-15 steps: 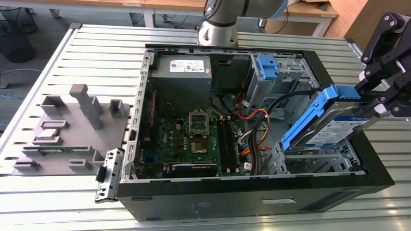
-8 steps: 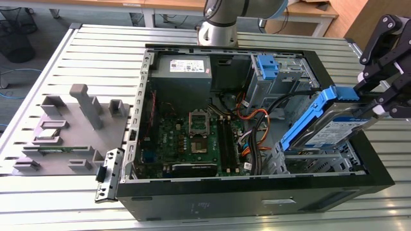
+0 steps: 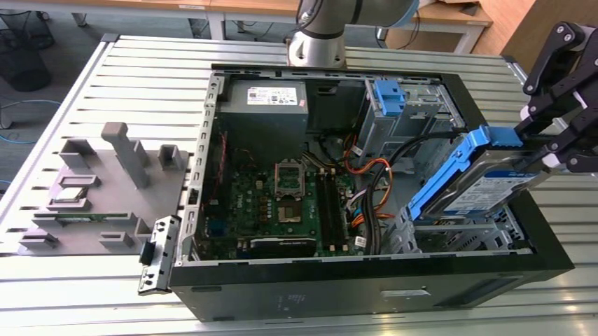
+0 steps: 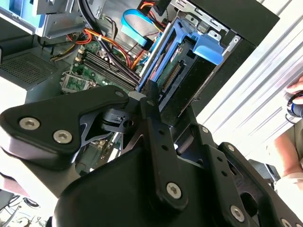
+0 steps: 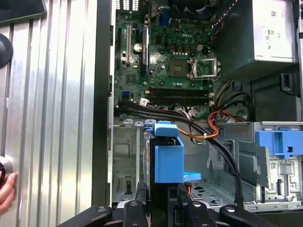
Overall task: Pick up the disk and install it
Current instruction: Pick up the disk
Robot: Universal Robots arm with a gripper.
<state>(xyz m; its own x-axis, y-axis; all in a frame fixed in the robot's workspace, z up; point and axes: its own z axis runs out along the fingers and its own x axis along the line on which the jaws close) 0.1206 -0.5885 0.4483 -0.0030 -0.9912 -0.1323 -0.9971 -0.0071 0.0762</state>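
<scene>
Exterior view: your gripper [image 3: 534,148] was clamped on the disk [image 3: 486,183], gripping the upper end of its blue bracket. The disk hung tilted below the fingers with its label face showing. Its far end dipped into the open case [image 3: 374,280], just over the drive cage [image 3: 458,229]. Pick was done. Install wasn't, by my read: the disk sat at an angle, not flat in the cage. The motherboard [image 3: 280,203] and power supply box [image 3: 266,98] were well apart from the gripper.

Second wrist view: the fingers [image 4: 152,101] were closed on the disk's near edge. The disk [image 4: 173,71] ran straight out ahead of the gripper toward the case's front corner. I couldn't tell whether its far end touched the cage. A person's hand [image 4: 294,97] was over the slatted table [image 4: 265,80] beside the case, well apart from the gripper.

First wrist view: the disk [image 5: 166,158] showed edge-on directly ahead of the gripper [image 5: 165,210], held between the fingers. The drive cage [image 5: 124,156] stood open just beside and beyond it. A bare blue bracket [image 5: 279,142] sat in the other bay, apart from the gripper.

Judgement: you were past the pick and at the mouth of the bay. Lining up and seating were what was left.
</scene>
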